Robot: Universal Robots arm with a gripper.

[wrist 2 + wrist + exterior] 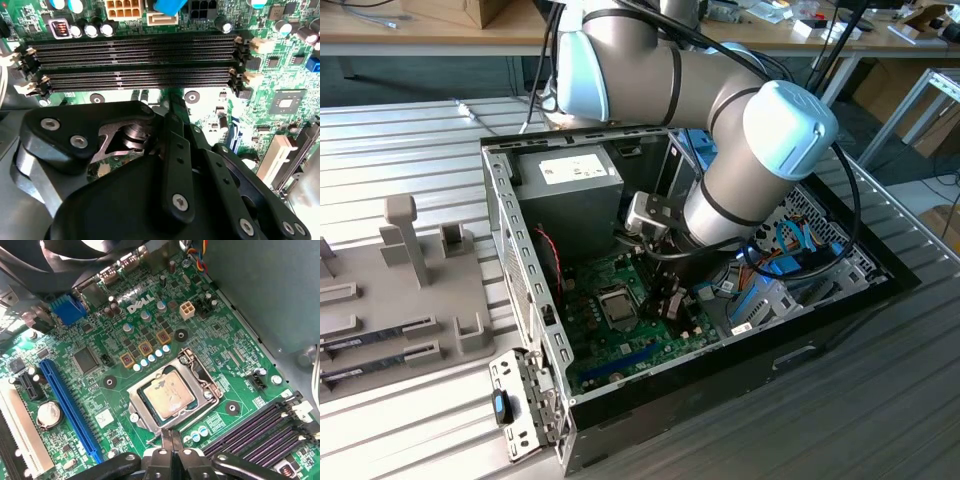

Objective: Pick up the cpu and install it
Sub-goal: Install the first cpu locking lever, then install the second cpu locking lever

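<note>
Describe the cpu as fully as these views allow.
The cpu is a flat square chip with a dull silver metal top, smudged with pale residue. It lies level in the motherboard socket, framed by the metal retention bracket that overlaps its edges. In the exterior view it sits mid-board. The claw is shut just beside the socket, holding nothing.

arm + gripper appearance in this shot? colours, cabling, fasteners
The arm has silver-grey tube links with pale blue rounded joint caps and black seam rings; black cables run along it. The gripper is matte black, with angular linkage plates and silver screw heads, seen in both wrist views.
</note>
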